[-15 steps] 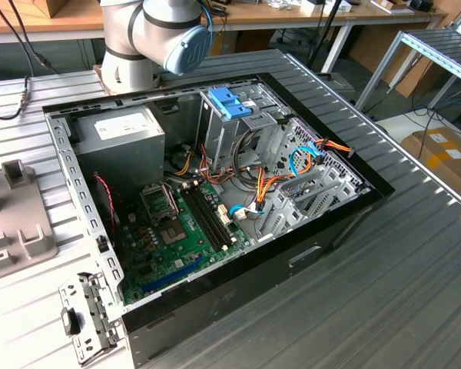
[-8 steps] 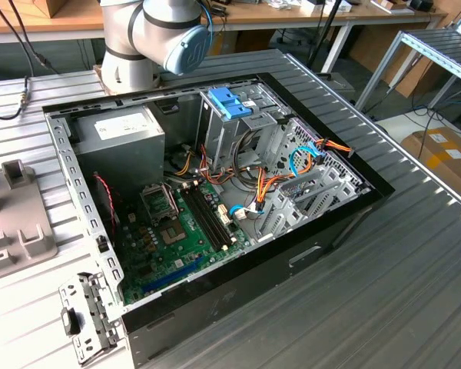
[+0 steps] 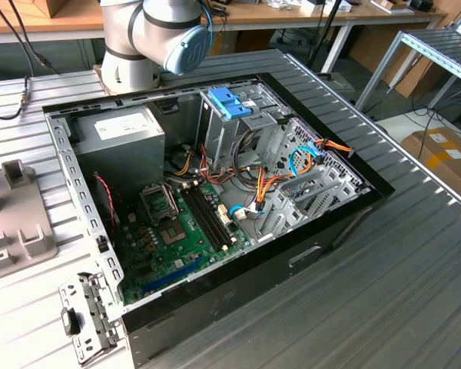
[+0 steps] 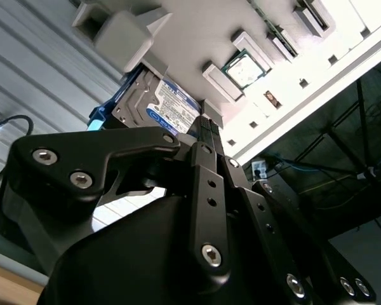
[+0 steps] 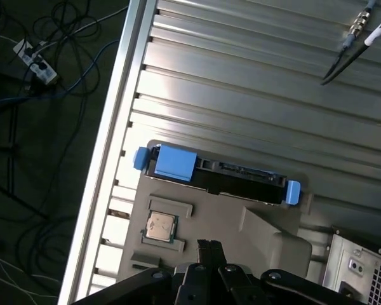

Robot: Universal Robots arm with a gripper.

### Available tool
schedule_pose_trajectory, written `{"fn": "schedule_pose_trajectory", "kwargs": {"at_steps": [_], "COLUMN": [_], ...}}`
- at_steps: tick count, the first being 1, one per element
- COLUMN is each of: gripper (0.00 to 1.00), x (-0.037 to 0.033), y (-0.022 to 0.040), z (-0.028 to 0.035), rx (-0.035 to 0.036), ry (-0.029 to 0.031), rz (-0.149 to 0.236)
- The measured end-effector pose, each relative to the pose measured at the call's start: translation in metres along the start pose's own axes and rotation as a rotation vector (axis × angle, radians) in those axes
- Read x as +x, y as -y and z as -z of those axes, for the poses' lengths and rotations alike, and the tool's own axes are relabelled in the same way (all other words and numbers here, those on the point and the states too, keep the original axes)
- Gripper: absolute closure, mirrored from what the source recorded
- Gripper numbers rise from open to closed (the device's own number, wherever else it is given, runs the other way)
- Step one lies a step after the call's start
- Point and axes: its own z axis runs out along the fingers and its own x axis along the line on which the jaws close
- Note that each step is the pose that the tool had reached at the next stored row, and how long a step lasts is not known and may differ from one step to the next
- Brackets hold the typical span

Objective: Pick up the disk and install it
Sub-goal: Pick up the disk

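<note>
While the hand (image 5: 208,245) hangs over the grey fixture (image 5: 267,238) with fingers pinched narrow and nothing between them, the disk (image 5: 219,173) stands on edge in the slot at that fixture's far side, bordering bare ribbed tabletop (image 5: 254,82). No contact: a strip of fixture separates them, processor chip (image 5: 160,226) seated near the disk's blue-tab end. Disk's long axis, rail to rail, lies crosswise to the hand's reach; the two fingers look side by side along that same axis.
</note>
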Motion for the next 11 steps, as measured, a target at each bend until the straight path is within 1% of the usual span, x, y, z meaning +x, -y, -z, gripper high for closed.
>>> {"fn": "schedule_pose_trajectory", "kwargs": {"at_steps": [6,11], "gripper": [0.89,0.89], "x": [0.0,0.0], "y": [0.0,0.0], "z": [0.0,0.0], "rx": [-0.0007,-0.0015], "ry": [-0.001,-0.0021], "rz": [0.029,0.063]}}
